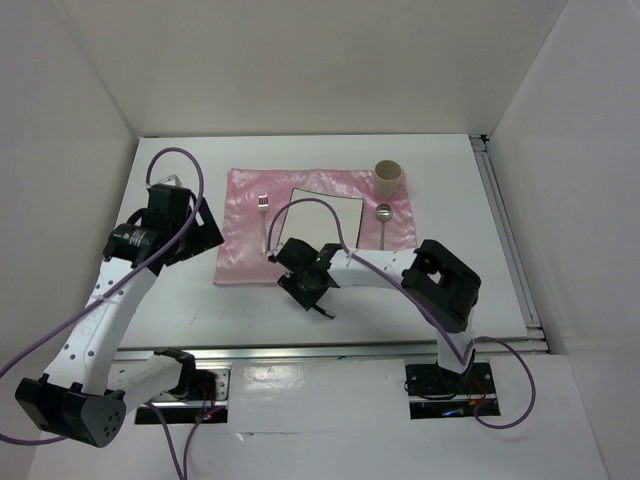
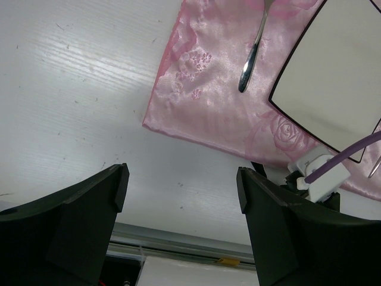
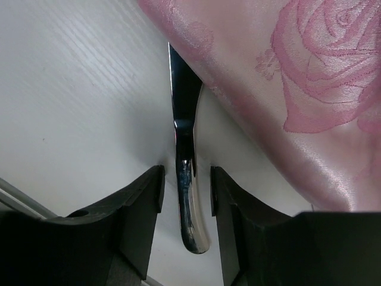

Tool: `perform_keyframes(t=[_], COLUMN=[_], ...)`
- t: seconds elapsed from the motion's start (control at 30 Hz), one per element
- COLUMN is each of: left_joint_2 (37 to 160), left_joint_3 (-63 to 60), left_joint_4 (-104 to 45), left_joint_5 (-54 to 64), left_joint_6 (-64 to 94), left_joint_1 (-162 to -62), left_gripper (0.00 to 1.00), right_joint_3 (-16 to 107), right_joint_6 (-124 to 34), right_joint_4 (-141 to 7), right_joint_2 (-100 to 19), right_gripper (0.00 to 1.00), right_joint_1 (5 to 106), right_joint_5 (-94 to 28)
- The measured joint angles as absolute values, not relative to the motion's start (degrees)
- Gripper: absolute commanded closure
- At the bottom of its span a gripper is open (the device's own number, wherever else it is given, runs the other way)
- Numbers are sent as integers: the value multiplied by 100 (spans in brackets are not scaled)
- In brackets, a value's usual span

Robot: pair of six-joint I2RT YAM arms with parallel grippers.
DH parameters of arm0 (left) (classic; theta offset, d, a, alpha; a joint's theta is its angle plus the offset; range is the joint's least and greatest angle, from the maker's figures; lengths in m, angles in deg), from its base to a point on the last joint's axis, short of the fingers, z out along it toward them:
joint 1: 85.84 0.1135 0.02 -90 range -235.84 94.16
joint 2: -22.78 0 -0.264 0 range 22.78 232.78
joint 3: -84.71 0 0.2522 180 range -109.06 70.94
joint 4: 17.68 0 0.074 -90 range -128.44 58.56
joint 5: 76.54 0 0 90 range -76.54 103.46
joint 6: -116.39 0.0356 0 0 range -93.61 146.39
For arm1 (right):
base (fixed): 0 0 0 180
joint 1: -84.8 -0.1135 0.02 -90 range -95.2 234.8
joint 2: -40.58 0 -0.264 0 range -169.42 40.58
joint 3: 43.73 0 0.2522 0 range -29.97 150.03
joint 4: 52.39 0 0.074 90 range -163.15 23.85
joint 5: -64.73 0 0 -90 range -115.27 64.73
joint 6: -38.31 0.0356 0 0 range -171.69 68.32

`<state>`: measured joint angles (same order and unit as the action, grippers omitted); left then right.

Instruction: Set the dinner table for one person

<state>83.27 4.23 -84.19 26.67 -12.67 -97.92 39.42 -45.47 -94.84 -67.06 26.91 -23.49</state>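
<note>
**Q:** While the scene is viewed from above, where is the dinner table [image 1: 450, 290] found?

**A:** It is seen as the flat white top filling the middle of the view, with 1 rail [image 1: 330, 352] along its front edge. A pink cloth [image 1: 240, 255] is laid on its middle.

**Q:** What is set on the cloth?

**A:** 1 square white plate [image 1: 325, 215] is placed at the centre. 1 fork [image 1: 264, 215] is laid left of the plate and 1 spoon [image 1: 383, 215] right of it. 1 cup [image 1: 388, 177] is stood upright at the far right corner, just beyond the spoon.

**Q:** How is the right gripper [image 1: 312, 295] placed?

**A:** It is stretched leftward to the cloth's near edge, in front of the plate. In the wrist view 1 knife [image 3: 184, 119] is seen on the bare table between the 2 fingers [image 3: 143, 196], handle end toward the camera, blade right beside the cloth's edge. Whether the tip is tucked under the cloth cannot be told. A slim gap is seen on each side of the handle, so the jaws are judged released: the knife is straddled, not clamped.

**Q:** And the left gripper [image 2: 181, 179]?

**A:** It is held over bare table, by the cloth's front left corner. Its jaws are spread wide, and nothing is caught between them.
</note>
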Motion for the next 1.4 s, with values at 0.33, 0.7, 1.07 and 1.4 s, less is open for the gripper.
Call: perform_keyframes(t=[0.33,0.7,1.07,1.4], left_joint_2=[8283,8285,8307,8307], left_joint_3=[423,423,423,423], left_joint_4=[-8422,-8419,-8417,-8417], left_joint_5=[2667,2665,2665,2665], left_joint_6=[-1267,-1267,-1267,-1267], left_joint_1=[-9792,-9792,-9792,-9792], left_gripper=[8,8,8,8], right_joint_3=[3992,3540,3260,3153], right_joint_6=[-4829,-5460,-5526,-5541], right_joint_4=[-9429,-9132,-9289,-9720], right_joint_2=[-6765,-6457,-6188,-5792], right_gripper=[95,100,100,100], right_joint_1=[2615,2175,2062,1931], right_joint_5=[-2266,-1884,-1864,-1665])
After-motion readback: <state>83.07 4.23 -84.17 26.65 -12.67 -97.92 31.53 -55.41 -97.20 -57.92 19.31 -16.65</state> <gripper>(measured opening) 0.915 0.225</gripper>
